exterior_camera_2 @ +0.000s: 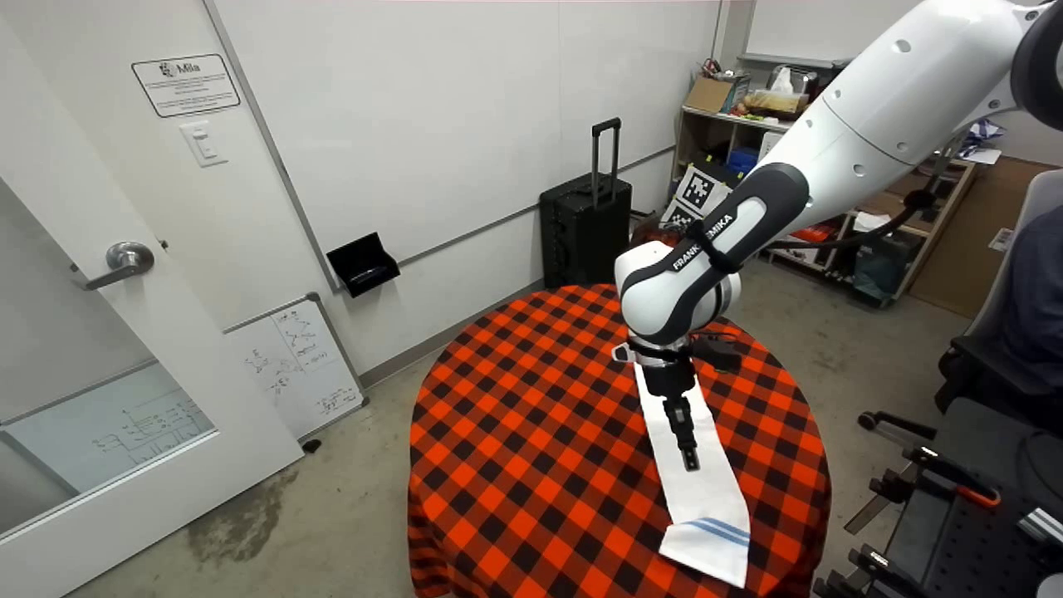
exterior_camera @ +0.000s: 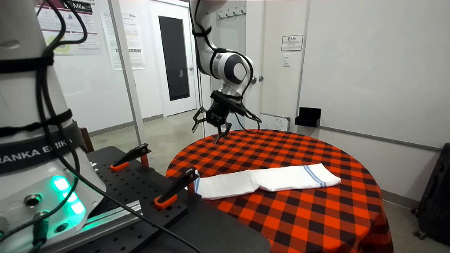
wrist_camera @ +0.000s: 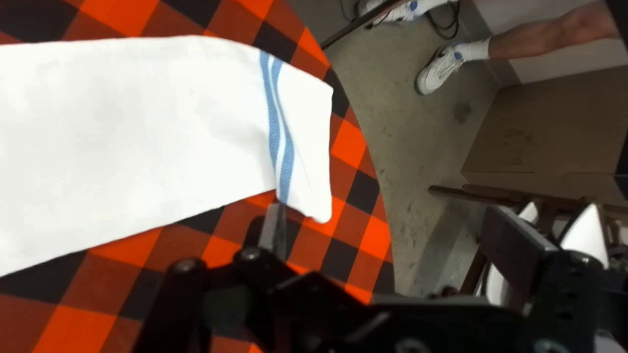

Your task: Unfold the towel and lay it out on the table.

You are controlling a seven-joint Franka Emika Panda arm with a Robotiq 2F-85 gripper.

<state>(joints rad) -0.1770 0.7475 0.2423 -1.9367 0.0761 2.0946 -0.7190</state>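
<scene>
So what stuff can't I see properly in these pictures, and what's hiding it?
Other end of the towel, wrist view: cut off by the left edge.
Its far end and part of its middle, in an exterior view: behind the arm and gripper.
A bit of one striped end, in an exterior view: behind a clamp.
Writing on the small whiteboard, in an exterior view: too small.
Marks on the cardboard box, wrist view: too blurred.

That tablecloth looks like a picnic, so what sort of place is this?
Probably a robotics lab or research office: a robot arm extends over the round table, a poster shows charts, and a small whiteboard bears handwriting.
</scene>
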